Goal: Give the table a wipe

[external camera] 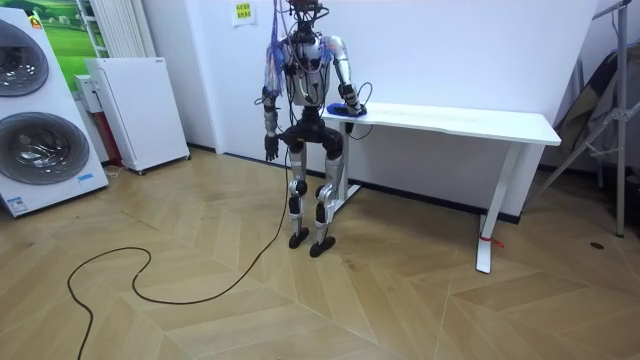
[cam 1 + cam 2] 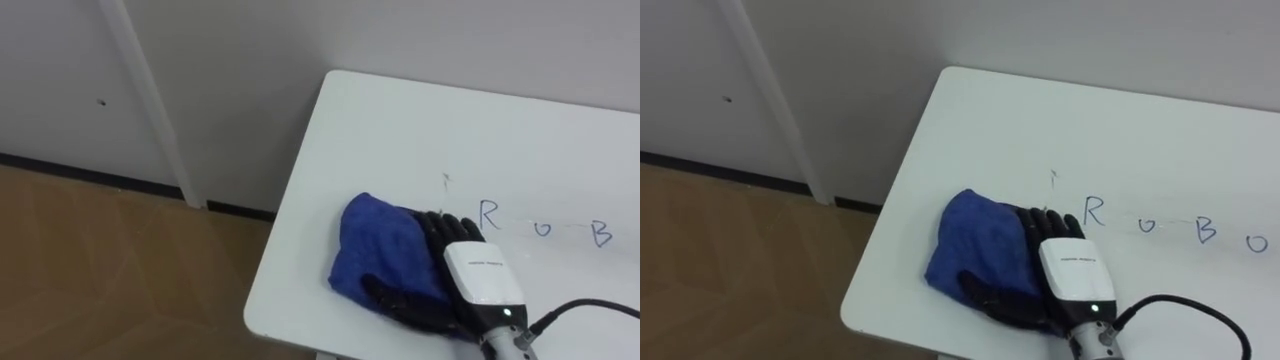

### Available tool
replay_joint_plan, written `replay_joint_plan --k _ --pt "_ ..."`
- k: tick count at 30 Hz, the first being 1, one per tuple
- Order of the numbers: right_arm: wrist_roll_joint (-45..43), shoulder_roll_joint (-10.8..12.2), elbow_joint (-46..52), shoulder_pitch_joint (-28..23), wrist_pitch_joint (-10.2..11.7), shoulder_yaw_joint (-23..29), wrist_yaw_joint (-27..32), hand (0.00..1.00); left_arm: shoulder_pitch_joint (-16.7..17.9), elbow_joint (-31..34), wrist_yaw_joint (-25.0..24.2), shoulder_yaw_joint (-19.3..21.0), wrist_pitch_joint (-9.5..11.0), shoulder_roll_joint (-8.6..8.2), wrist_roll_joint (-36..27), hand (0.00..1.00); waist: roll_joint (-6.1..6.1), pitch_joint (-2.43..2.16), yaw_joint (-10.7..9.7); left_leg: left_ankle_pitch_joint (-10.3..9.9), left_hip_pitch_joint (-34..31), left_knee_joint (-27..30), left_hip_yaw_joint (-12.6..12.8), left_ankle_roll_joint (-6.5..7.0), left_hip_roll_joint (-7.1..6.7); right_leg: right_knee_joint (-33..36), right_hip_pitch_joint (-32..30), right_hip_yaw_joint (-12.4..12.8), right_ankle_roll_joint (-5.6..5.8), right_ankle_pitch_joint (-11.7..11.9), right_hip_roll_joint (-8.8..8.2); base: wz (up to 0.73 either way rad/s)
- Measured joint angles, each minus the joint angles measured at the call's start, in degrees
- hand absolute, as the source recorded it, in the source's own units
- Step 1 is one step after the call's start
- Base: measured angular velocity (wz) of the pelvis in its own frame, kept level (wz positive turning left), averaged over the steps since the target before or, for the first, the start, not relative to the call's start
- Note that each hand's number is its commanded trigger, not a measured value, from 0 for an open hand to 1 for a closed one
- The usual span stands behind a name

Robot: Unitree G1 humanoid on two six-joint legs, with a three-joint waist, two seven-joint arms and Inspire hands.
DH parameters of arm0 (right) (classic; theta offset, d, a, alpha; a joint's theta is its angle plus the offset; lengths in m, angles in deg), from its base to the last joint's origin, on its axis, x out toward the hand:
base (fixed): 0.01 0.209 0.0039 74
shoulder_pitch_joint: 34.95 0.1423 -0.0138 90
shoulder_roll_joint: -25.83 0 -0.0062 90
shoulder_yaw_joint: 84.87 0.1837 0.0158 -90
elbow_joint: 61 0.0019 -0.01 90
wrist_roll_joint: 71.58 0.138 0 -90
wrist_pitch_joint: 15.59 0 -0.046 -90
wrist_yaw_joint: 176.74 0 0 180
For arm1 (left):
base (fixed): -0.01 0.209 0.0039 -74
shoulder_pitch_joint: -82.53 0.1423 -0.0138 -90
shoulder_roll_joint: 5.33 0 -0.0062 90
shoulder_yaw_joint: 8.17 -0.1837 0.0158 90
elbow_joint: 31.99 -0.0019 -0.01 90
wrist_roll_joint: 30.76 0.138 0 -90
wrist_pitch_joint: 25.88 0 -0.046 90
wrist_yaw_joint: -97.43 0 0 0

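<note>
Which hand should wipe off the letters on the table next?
Right. The right hand rests on the blue cloth on the table, with the written letters just to its right. The left hand hangs at the robot's side, away from the table.

Heads up: the desk (image 2: 1040, 120) runs off the right and bottom edges in your eye views. The blue lettering (image 2: 1094, 212) on it is cut off at the right edge. The right hand (image 2: 1070, 270) hides the part of the cloth (image 2: 965, 245) beneath it. In the room view the left hand (image 1: 268, 150) can be seen hanging at the robot's side.
</note>
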Motion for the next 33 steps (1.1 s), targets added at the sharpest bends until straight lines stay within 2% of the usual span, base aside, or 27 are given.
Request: replay_joint_plan --k 7,13,20,27,29,31,33 --pt "-0.3 0.0 1.5 0.3 0.6 0.1 3.3 1.00 0.4 0.3 0.7 0.0 0.0 0.02 0.4 0.00 -0.81 -0.45 -0.6 0.1 0.0 0.0 -0.1 0.09 -0.11 -0.7 0.5 -0.2 0.23 0.2 -0.01 0.01" --pt "-0.2 0.2 3.1 -0.2 2.1 -1.0 4.8 1.00 1.3 0.4 0.9 -0.1 0.0 0.00 0.4 0.00 -0.90 -0.39 -0.7 0.3 -0.2 0.1 -0.5 0.50 -0.25 -0.7 0.6 -0.1 0.55 0.7 -0.08 0.03" --pt "1.0 0.2 1.8 0.1 2.4 -0.5 5.5 1.00 1.2 0.4 0.9 0.2 -0.1 -0.04 0.3 0.00 -0.70 -0.34 0.3 0.4 -0.1 0.0 -0.4 1.08 -0.40 -0.6 0.7 0.0 0.87 1.2 -0.29 0.01" --pt "4.4 0.2 1.3 0.1 2.6 -0.3 5.8 1.00 1.0 0.3 0.9 0.2 -0.2 -0.06 0.3 0.00 -0.61 -0.29 0.2 0.4 -0.1 -0.2 -0.5 1.12 -0.50 -0.7 0.7 -0.2 0.90 1.2 -0.28 0.00" --pt "5.1 0.2 1.1 0.2 3.0 -0.1 5.7 1.00 1.0 0.1 0.9 0.1 -0.3 -0.26 0.3 0.00 -0.25 0.06 0.2 0.4 0.6 -0.3 -0.6 1.14 -0.51 -0.8 1.4 -0.2 0.90 1.2 -0.30 0.02" --pt "5.9 0.3 1.0 0.4 2.9 -0.2 5.3 1.00 0.7 -1.1 1.0 -0.2 -0.4 -0.31 0.2 0.00 -0.02 0.12 0.3 0.4 0.8 -0.4 -0.7 1.15 -0.52 -0.7 1.5 -0.2 0.92 1.2 -0.26 0.00" --pt "7.7 0.4 0.4 1.1 2.9 -0.3 5.0 1.00 0.5 -1.5 1.0 -0.8 -0.6 -0.30 0.0 0.00 0.11 0.42 0.4 0.4 0.7 -0.3 -0.8 1.14 -0.51 -0.7 1.5 -0.3 0.92 1.2 -0.24 0.02"
